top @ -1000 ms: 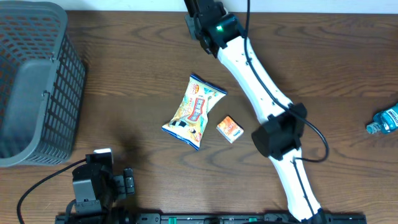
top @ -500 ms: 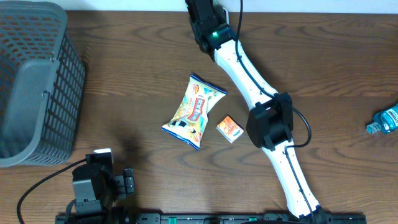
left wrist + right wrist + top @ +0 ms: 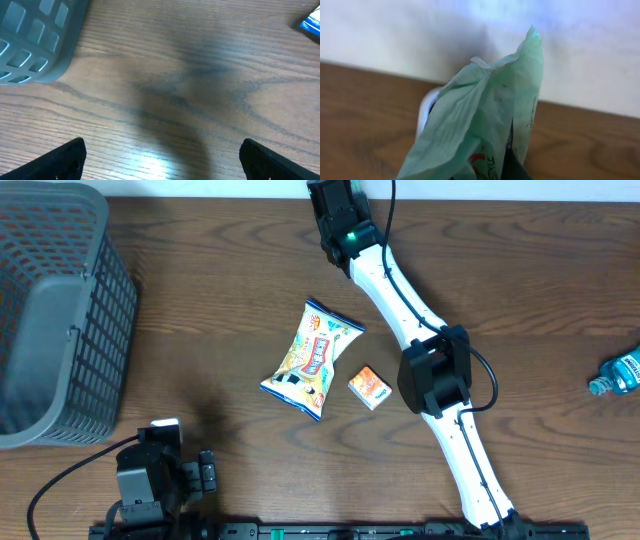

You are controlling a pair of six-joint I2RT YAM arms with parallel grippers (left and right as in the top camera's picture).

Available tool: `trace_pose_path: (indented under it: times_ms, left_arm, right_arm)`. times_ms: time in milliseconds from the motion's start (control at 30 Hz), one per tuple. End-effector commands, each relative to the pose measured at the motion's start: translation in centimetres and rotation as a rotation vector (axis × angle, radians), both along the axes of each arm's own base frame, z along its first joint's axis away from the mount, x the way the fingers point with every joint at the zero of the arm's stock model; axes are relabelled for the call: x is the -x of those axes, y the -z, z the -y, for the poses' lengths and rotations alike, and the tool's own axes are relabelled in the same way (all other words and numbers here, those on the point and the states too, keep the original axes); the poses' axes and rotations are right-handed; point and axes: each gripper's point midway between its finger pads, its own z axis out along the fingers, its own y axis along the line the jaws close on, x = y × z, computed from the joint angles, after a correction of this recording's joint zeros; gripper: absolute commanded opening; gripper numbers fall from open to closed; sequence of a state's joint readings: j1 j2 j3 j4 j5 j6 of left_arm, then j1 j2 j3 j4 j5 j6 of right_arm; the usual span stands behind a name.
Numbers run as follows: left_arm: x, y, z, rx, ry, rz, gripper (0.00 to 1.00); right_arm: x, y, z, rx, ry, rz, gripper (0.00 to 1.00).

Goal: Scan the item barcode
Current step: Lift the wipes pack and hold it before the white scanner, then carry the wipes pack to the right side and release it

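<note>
A grey plastic mesh basket (image 3: 52,310) stands on the dark brown wooden table (image 3: 210,250), far to the left of the colourful foil snack bag (image 3: 312,360) that lies flat near the table's middle. Below and to the left of that bag, at the near edge, sits the black left gripper (image 3: 162,159); its wrist view shows the two fingertips spread wide over bare wood with nothing between them, and a corner of the basket at the upper left. Just beside the bag's lower right corner lies a small orange cardboard box (image 3: 369,387), close to it but apart. To the right of the bag, the white right arm (image 3: 400,295) reaches diagonally past it to the far edge, where the right gripper (image 3: 333,202) sits above the bag. Its jaws are clamped on a pale green crinkled plastic packet (image 3: 490,115), which rises upright in front of a pale wall, with a white rounded object (image 3: 423,114) mostly hidden behind it. Far to the right of the bag, a blue plastic bottle (image 3: 621,370) lies at the table's edge.
</note>
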State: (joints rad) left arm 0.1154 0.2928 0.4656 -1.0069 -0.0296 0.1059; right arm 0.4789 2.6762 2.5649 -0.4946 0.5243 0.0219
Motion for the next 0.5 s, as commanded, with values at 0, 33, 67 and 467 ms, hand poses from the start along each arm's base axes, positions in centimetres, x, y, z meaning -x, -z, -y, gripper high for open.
trace_pose_path:
  times_ms: [0, 33, 67, 467]
  left_arm:
    - [0.0, 0.0, 0.0, -0.009, 0.007, -0.003, 0.98]
    - [0.0, 0.0, 0.0, -0.009, 0.007, -0.003, 0.98]
    - [0.0, 0.0, 0.0, -0.009, 0.007, -0.003, 0.98]
    - [0.0, 0.0, 0.0, -0.009, 0.007, -0.003, 0.98]
  right_arm:
    - [-0.6, -2.0, -0.1, -0.033, 0.016, 0.065, 0.01]
    - [-0.7, -2.2, -0.1, -0.037, 0.018, 0.074, 0.01]
    - [-0.7, -2.2, 0.0, -0.033, 0.024, 0.074, 0.01]
    - [4.0, -10.6, 17.1, 0.175, 0.434, -0.012, 0.01]
